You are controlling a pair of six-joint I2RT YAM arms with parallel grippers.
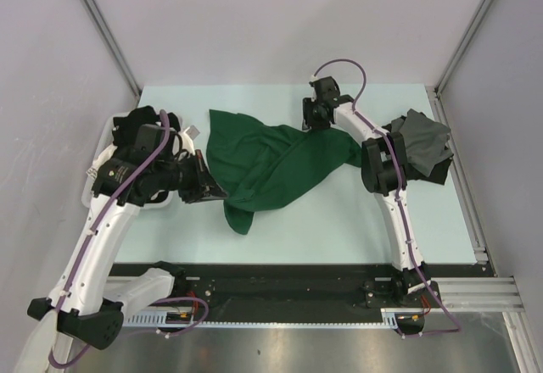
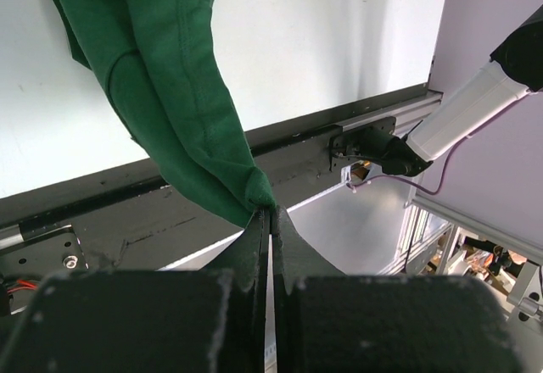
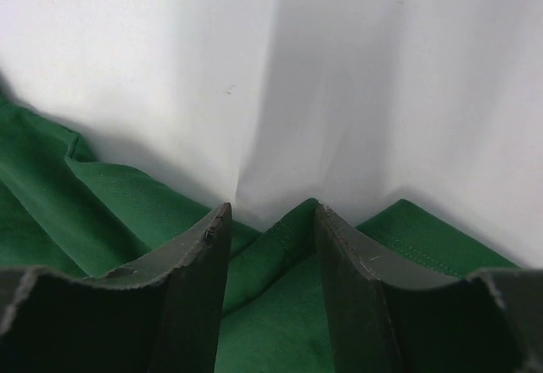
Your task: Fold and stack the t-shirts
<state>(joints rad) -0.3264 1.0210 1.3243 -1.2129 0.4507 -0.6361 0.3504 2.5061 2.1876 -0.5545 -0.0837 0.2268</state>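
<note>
Some of the folding looks done already, by my judgement; one dark green cotton t-shirt point(image 1: 271, 161) lies rumpled and twisted on the pale table point(image 1: 339, 229), in the middle between the two arms, so its spreading, folding and stacking all remain. Nearest, on the left, the left gripper point(image 1: 210, 188) has its jaws closed tight on an edge of the green cloth, which hangs away from the pinch in a narrow fold; just right of it a thin tail of the shirt points toward the near edge. From that tail the long axis runs diagonally, near-left to far-right, the body widening toward the far left; no collar or label shows, so I cannot tell which end is the neck. Farther off, the right gripper point(image 1: 316, 125) sits at the far-right end of the shirt, jaws apart, astride a ridge of cloth and not pinching it. A soft grey t-shirt point(image 1: 420, 136) lies folded on a black one at the right; black t-shirts point(image 1: 144, 123) fill the white slatted plastic basket point(image 1: 89, 178) at the left.
</note>
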